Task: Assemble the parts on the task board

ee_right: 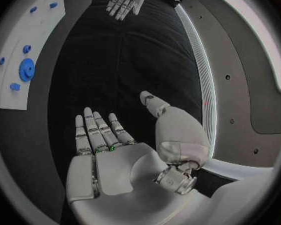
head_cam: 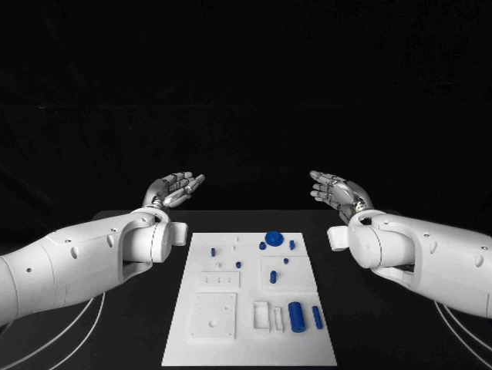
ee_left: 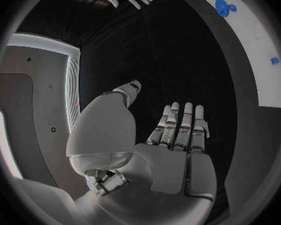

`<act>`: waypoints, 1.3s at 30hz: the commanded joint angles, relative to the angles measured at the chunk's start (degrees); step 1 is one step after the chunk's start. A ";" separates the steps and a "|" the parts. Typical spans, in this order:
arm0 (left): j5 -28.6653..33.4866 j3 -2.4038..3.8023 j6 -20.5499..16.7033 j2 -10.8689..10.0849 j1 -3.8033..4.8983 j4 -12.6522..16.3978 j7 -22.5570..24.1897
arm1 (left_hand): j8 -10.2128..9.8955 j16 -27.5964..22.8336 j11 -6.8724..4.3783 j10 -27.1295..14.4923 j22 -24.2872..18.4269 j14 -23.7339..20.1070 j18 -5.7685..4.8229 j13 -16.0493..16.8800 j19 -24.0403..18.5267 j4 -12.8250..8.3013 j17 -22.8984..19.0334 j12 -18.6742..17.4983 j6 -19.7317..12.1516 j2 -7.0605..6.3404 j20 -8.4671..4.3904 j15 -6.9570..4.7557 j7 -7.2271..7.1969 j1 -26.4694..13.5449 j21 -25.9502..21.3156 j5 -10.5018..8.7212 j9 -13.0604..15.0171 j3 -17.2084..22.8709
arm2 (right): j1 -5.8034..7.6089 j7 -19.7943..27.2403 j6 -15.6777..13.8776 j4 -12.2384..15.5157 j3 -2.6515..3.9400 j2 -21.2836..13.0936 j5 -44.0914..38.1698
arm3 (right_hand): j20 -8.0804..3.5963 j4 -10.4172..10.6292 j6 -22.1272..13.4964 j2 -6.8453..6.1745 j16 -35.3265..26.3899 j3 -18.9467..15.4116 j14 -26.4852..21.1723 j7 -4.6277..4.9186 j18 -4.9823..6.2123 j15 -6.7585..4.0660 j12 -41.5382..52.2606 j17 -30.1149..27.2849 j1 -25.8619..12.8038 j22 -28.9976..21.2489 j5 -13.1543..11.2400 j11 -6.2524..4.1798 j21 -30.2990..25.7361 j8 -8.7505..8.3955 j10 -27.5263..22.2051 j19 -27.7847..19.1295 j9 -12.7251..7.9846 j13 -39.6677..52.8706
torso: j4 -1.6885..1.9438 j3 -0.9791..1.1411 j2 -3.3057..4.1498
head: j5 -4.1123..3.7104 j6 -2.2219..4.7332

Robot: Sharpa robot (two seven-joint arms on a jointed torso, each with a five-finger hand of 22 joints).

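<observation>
head view: both hands raised and empty, nothing picked yet.
your left hand (head_cam: 170, 190) and right hand (head_cam: 337, 190) hover spread wide beyond the white rectangular task board (head_cam: 190, 339) on the black worktop (head_cam: 374, 324); lower one slowly over the small blue plastic parts (head_cam: 296, 316), lining up before you close.

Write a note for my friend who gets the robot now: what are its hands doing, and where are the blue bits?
Left hand: open, holds nothing, raised beyond the board.
Right hand: open, holds nothing, raised on the other side.
Parts: a round blue disc at the far end, small blue pieces mid-board, two blue cylinders lying at the near end.
Done: neither hand is touching a part.
Left: pick up parts and fit them.
</observation>
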 commanded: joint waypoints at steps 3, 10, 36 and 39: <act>0.67 -1.21 7.98 1.10 2.06 -3.60 -5.46 | 0.82 0.93 0.18 1.59 2.87 1.36 -0.90 0.21 0.83 0.52 0.99 0.48 1.21 -0.45 0.22 0.29 0.14 2.80 0.82 0.43 1.16 0.94 | 2.78 -10.24 15.55 -4.17 -1.23 0.95 -3.13 | 0.49 -2.25 3.53 -0.13 2.69 1.93 3.93 7.53 1.14 0.67 1.38 2.15 3.80 9.25 1.71 0.73 0.86 3.17 7.23 3.01 2.99 0.76 | -0.02 0.00 0.00 | 0.00 0.02; 0.71 -1.58 8.61 1.35 2.60 -4.51 -5.95 | 1.01 1.24 0.55 1.90 2.83 1.64 -0.90 0.25 1.37 0.67 1.26 0.58 1.30 0.04 -0.11 0.34 0.57 3.11 1.61 0.36 1.33 0.40 | 4.96 -13.76 20.46 -7.25 -2.31 1.62 -3.88 | 0.36 -8.78 7.29 2.61 4.51 -3.08 5.86 7.60 2.45 0.51 1.60 3.23 5.40 17.29 7.50 0.52 1.18 6.62 12.47 7.24 5.66 0.98 | -0.02 0.00 0.00 | 0.00 0.02; -1.76 -1.39 14.41 -3.73 2.70 4.75 -2.13 | 4.53 11.31 2.27 26.35 1.50 31.00 4.56 2.42 29.17 -5.87 6.31 6.61 20.17 9.37 -8.98 -4.25 4.09 13.32 11.53 3.32 -1.47 -10.21 | 4.37 -9.44 13.54 -14.24 -2.27 6.93 -59.86 | -10.31 -13.15 31.28 -2.17 31.30 8.05 52.55 2.15 12.82 -14.95 6.75 18.74 17.94 16.50 4.53 -9.28 19.81 12.46 38.42 60.51 5.78 2.71 | 0.39 -0.14 2.11 | -0.12 0.29; -4.00 -1.35 15.42 -5.56 2.70 8.07 -1.45 | 4.13 10.88 2.39 26.41 1.39 31.20 4.28 2.19 29.22 -5.96 6.59 5.95 20.33 9.41 -9.18 -4.28 4.14 13.24 11.46 4.50 -1.98 -10.55 | 4.37 -10.16 14.06 -13.92 -2.26 7.24 -65.63 | -13.54 -13.39 32.32 -2.51 39.50 7.19 53.62 1.77 12.82 -15.80 5.95 24.33 17.91 19.36 7.29 -9.92 25.37 11.71 39.50 65.84 5.52 2.71 | 0.67 -0.10 2.60 | -0.31 0.38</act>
